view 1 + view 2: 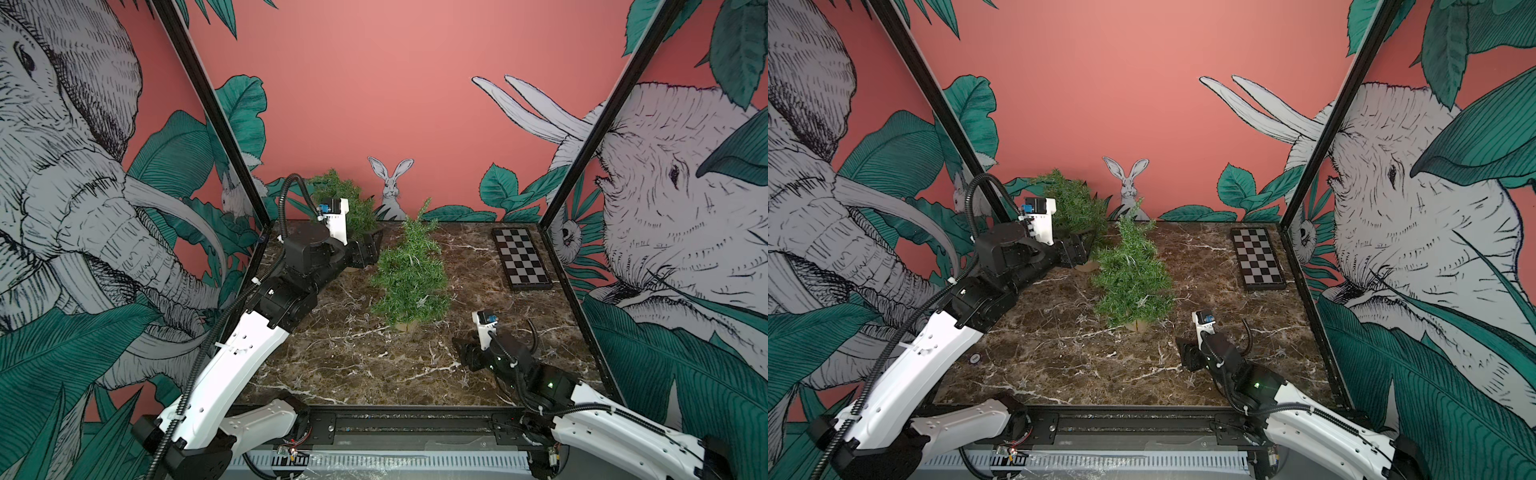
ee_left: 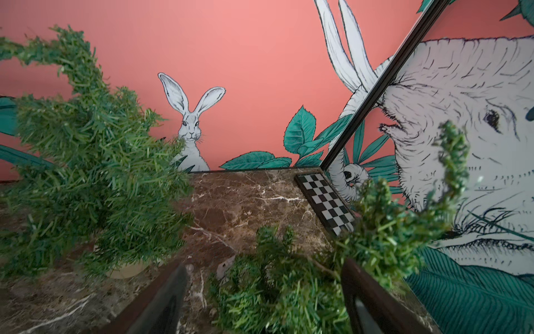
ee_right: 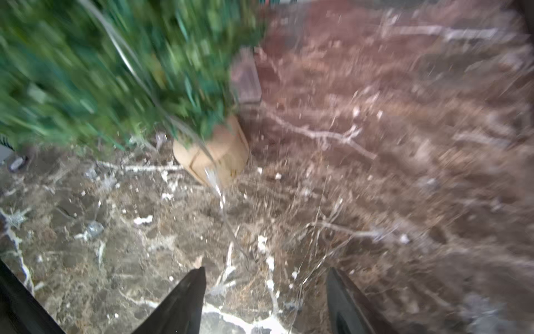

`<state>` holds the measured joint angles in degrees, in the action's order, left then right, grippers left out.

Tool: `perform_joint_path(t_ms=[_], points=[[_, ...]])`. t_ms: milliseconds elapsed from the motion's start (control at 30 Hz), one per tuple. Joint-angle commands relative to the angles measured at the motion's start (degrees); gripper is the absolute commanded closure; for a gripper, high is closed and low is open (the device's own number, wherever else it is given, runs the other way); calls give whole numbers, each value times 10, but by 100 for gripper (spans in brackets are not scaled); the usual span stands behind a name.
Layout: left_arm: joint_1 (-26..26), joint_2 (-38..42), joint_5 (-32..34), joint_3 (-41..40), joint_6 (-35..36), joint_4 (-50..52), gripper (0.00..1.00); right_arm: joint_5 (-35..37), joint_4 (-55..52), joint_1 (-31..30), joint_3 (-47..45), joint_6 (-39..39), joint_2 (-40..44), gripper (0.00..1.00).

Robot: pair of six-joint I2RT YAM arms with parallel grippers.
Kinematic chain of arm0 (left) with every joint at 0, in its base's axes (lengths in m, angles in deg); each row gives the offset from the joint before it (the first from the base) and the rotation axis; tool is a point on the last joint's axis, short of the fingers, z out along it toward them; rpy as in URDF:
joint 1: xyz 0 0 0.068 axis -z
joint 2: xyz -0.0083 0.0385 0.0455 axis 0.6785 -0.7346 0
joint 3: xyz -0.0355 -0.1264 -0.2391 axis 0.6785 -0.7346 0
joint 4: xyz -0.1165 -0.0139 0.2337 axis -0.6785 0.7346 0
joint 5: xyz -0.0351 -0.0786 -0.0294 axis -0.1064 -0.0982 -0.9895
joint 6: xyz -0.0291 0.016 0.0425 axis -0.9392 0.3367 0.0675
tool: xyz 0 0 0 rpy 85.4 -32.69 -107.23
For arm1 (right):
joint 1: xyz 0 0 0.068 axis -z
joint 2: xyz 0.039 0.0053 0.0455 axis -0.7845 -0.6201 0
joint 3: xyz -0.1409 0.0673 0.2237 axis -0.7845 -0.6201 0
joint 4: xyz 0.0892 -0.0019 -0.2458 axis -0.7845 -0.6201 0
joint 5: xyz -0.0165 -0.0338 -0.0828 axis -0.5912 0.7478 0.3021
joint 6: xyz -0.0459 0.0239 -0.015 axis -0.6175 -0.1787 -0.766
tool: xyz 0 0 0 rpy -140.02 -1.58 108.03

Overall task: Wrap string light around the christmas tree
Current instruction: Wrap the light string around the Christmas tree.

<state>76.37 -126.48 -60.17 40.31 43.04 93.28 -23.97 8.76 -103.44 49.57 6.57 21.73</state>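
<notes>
1. The left gripper (image 1: 371,248) is released. Its jaws stand wide apart against the upper foliage of the christmas tree (image 1: 409,274) at the middle of the desk (image 1: 340,353), with sprigs between them and nothing clenched.
2. The right gripper (image 1: 462,353) hovers low toward the desk's front-right, jaws also apart. The right wrist view is blurred. In it the thin string light (image 3: 214,180) runs from the branches across the wooden base (image 3: 222,150) toward the gap between the jaws, and neither arm holds it.
3. The wire is fine and pale against veined stone, so a closing pinch could miss it or trap it against the desk.
4. The tree looks light on its small base. A tug on the wire or a push from the left jaws may tip it or drag it toward the second tree (image 1: 345,199) at the back-left corner.
5. The desk is dark brown marble with white veins. A chessboard (image 1: 521,257) lies near its back-right corner.
6. The walls are salmon, painted with elephants, leaves and a rabbit (image 1: 390,183).
</notes>
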Motion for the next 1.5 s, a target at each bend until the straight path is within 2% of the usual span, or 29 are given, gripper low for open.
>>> perform_joint_path(t_ms=[0,133,333,500,667,767,867,1233,1467], points=[[-2,27,8,-20,12,18,15,-32,112,-3,-28,39,-10,33],[-2,37,10,-37,10,22,14,-46,177,-3,-61,44,-40,33],[-2,38,0,-43,3,22,15,-24,233,-2,-70,33,-117,36],[-2,42,1,-44,0,23,15,-5,303,-3,-82,37,-171,44],[-2,46,1,-44,-2,22,16,8,364,-3,-88,23,-203,66],[-2,47,5,-39,-1,28,16,11,358,-3,-84,18,-185,84],[-2,57,11,-42,-2,27,16,19,308,-4,-73,13,-141,100],[-1,53,30,-52,-9,-18,19,51,35,-7,46,-37,66,100],[-2,47,28,-41,7,-38,18,77,-114,-7,183,-97,83,100]])
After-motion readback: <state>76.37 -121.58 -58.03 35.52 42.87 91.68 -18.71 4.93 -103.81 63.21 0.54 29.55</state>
